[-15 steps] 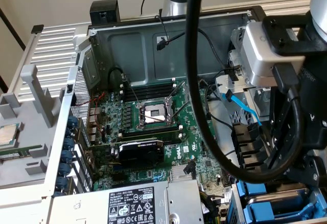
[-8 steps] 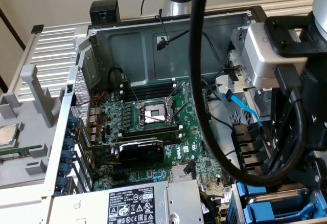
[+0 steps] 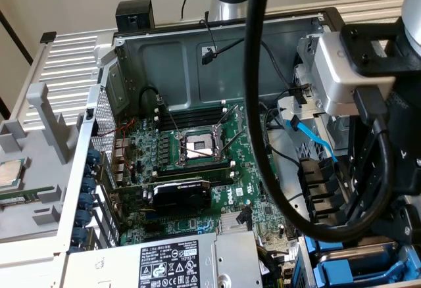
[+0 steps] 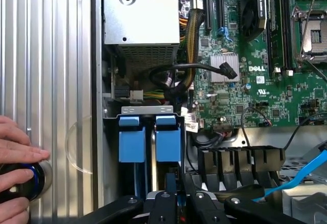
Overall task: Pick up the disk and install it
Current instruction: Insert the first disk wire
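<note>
Disk [image 4: 167,141] w/ blue rails sits in drive bay, beside a second blue carrier [image 4: 131,141].
Gripper [image 4: 171,196] fingers clenched on disk's near edge; motherboard [image 4: 240,88] at 2 o'clock, person's hand [image 4: 15,170] at 9 on case panel [image 4: 46,81].

A silver-grey wrist block [image 3: 339,71] carries a black bracket, with thick black cables [image 3: 263,104] looping past it. The gripper [image 4: 173,203] has black linkages, apparently fastened with round bolts.
</note>
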Available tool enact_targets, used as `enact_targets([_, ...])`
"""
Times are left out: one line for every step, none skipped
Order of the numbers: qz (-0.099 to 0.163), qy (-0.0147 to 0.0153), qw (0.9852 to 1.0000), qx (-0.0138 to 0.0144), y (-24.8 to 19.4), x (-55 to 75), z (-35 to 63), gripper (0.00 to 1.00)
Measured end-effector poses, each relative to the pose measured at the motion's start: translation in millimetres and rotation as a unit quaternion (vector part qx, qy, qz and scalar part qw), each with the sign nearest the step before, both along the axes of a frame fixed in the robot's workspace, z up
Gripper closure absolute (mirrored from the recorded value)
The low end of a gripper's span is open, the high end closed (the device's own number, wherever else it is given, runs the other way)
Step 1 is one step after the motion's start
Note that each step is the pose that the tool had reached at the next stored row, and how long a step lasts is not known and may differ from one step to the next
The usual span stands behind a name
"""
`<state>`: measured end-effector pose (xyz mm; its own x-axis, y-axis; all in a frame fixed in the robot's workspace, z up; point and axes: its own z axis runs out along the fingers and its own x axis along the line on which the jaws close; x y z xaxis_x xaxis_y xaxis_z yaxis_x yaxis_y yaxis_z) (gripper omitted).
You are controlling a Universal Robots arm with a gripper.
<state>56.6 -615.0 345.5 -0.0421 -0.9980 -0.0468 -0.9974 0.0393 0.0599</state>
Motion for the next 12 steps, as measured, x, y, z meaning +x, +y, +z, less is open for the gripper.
enact_targets([0.000,0.0000,1.0000,0.0005,0.0,0.0,-0.4,0.84])
enact_targets([0.000,0.0000,1.0000,0.0007,0.1,0.0,-0.7,0.84])
enact_targets([0.000,-0.0001,1.0000,0.0008,0.1,0.0,-0.7,0.84])
enact_targets([0.000,-0.0001,1.0000,0.0008,0.1,0.0,-0.8,0.84])
enact_targets([0.000,-0.0002,1.0000,0.0011,0.4,0.0,-1.0,0.84])
enact_targets([0.000,-0.0003,1.0000,0.0012,0.6,0.1,-1.0,0.84])
enact_targets([0.000,-0.0003,1.0000,0.0012,0.6,0.1,-1.0,0.84])
enact_targets([0.000,-0.0004,1.0000,0.0015,0.6,0.1,-0.9,0.84])
enact_targets([0.000,-0.0004,1.0000,0.0017,0.6,0.0,-1.0,0.84])
enact_targets([0.000,-0.0004,1.0000,0.0021,0.6,0.0,-1.1,0.84])
enact_targets([0.000,-0.0004,1.0000,0.0026,0.6,0.0,-1.3,0.84])
enact_targets([0.000,-0.0003,1.0000,0.0029,0.6,0.0,-1.5,0.84])
